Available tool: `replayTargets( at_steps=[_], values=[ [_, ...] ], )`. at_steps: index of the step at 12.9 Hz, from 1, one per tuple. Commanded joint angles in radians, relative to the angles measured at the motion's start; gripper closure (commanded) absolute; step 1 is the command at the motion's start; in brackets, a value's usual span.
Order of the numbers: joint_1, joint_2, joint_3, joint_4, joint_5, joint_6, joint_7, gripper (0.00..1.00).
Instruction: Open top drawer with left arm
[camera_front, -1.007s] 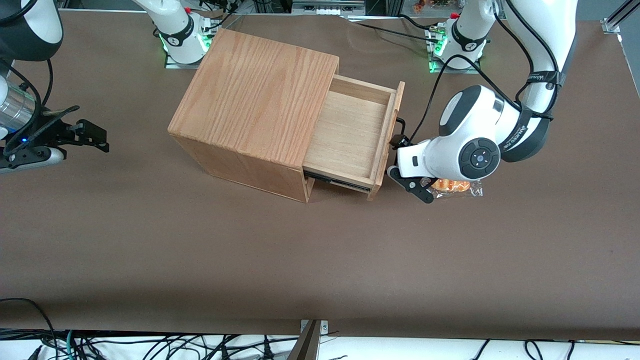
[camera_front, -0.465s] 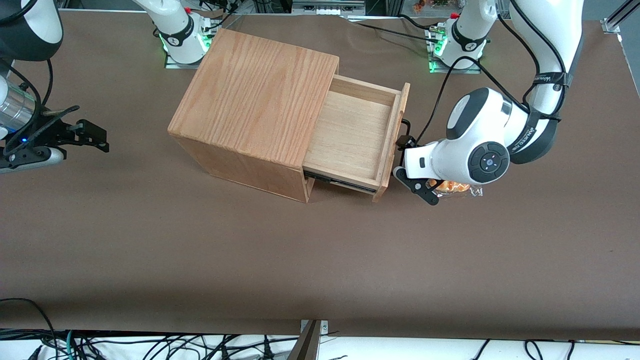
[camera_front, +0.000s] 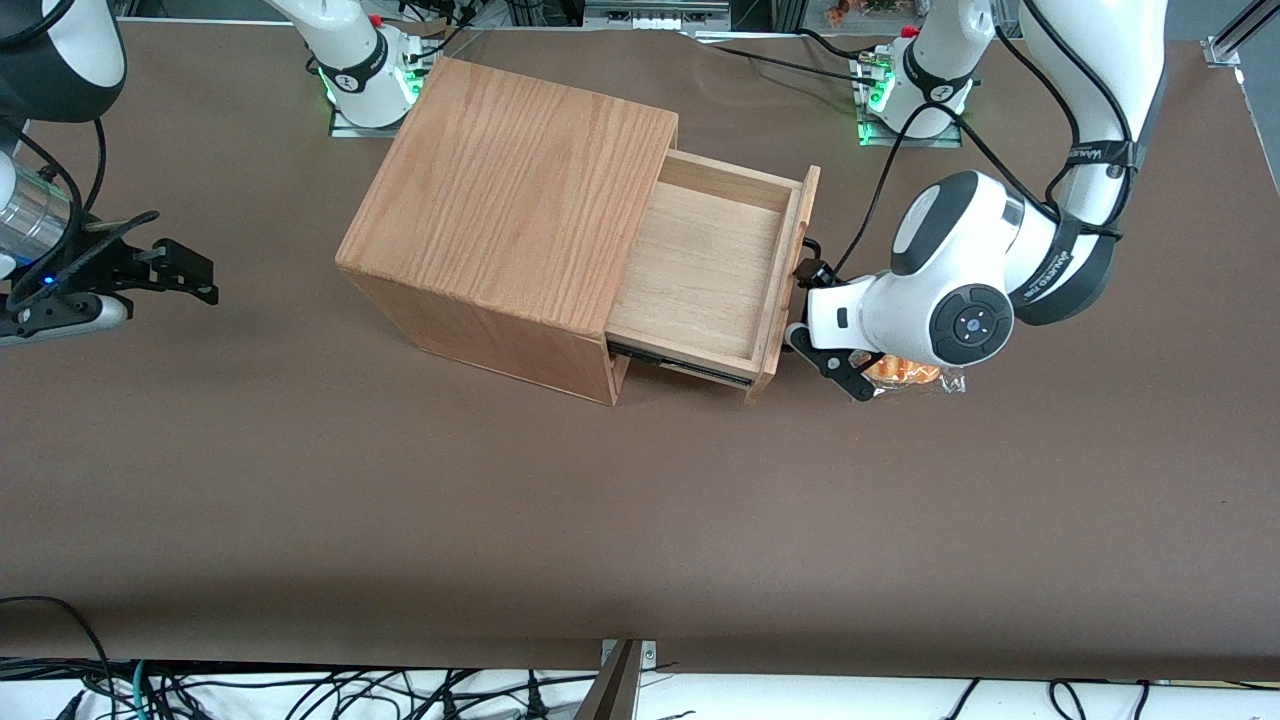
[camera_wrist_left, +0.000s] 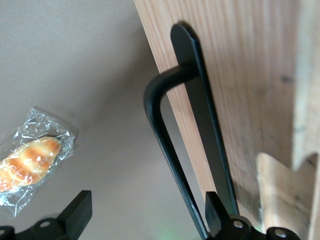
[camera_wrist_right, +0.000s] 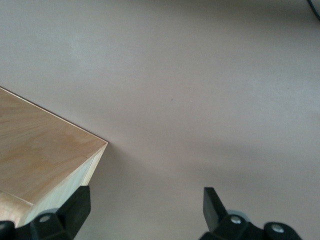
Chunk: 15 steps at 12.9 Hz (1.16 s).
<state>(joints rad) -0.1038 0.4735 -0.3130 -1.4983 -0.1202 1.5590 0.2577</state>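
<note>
Standing pulled well out of the oak casing (camera_front: 510, 190), the top drawer (camera_front: 700, 270) shows its pale bare floor, its front panel facing the working arm's end of the brown surface (camera_front: 400, 500). The left arm (camera_front: 960, 290) reaches down in front of that panel, and its hand (camera_wrist_left: 145, 215) is spread wide: one finger lies against the panel past the black wire handle (camera_wrist_left: 165, 135), the other well clear of it, neither pinching the bar. A wrapped bread roll (camera_wrist_left: 27, 162) lies on the surface just beside the hand
</note>
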Motion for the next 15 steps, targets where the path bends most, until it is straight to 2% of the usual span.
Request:
replayTargets(
  at_steps=[1, 6, 8, 11, 13, 15],
  values=[
    [0.006, -0.070, -0.004, -0.002, -0.016, -0.062, 0.008, 0.00],
    [0.016, -0.111, 0.020, 0.076, -0.001, -0.221, -0.023, 0.00],
    [0.064, -0.156, 0.055, 0.076, -0.001, -0.223, -0.026, 0.00],
    [0.170, -0.199, 0.058, 0.072, 0.010, -0.224, -0.028, 0.00],
    [0.205, -0.210, 0.057, 0.075, 0.089, -0.221, -0.040, 0.00],
    [0.219, -0.239, 0.072, 0.052, 0.116, -0.173, -0.044, 0.00]
  ],
)
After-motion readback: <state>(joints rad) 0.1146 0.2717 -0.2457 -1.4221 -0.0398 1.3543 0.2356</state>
